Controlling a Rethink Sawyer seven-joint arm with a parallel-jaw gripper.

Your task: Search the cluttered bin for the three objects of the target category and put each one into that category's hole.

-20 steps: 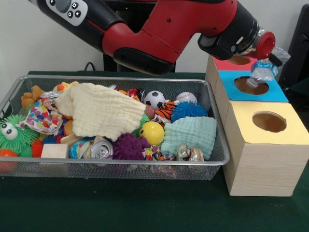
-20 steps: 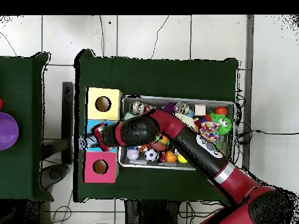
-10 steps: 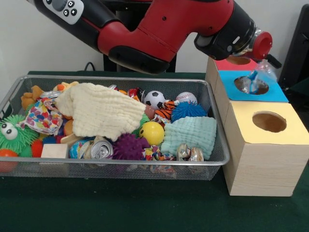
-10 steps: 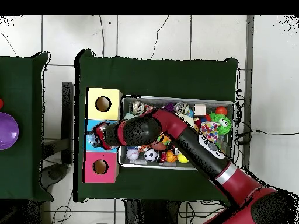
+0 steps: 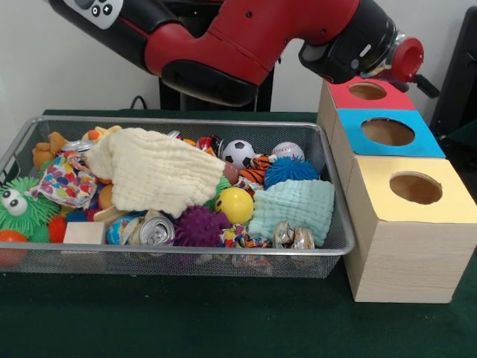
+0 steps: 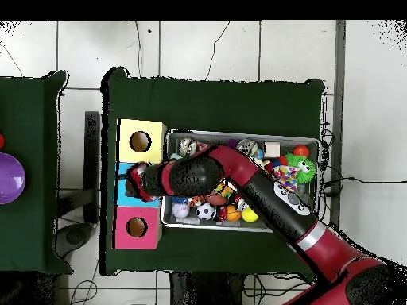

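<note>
Blue-tinted plastic is gone from the front view. 1 s ago a small clear bottle hung under the gripper (image 5: 421, 77) over the hole (image 5: 387, 132) in the blue panel. Half a second ago it was tipping into that hole, and now nothing shows at the opening but its dark inside. By that, the bottle has dropped into the box, so 1 of the 3 objects looks delivered to the right place.

The arm has pulled up a little, and the gripper now sits at about 1 o'clock from the blue hole, clear of the panel. It carries nothing that can be seen, but whether its jaws are apart or together I cannot tell from either view. In the overhead view the wrist covers the blue panel, so the hole is hidden there.

The bin (image 5: 186, 121) lies at 9 o'clock from the boxes and looks unchanged. No other bottle shows among the toys. The cream cloth (image 5: 156, 171) and the mint cloth (image 5: 294, 209) cover much of the pile. Any bottle left is likely under them, so the search probably goes on there. The silver can (image 5: 156, 233) at 6 o'clock in the bin is not a target.
</note>
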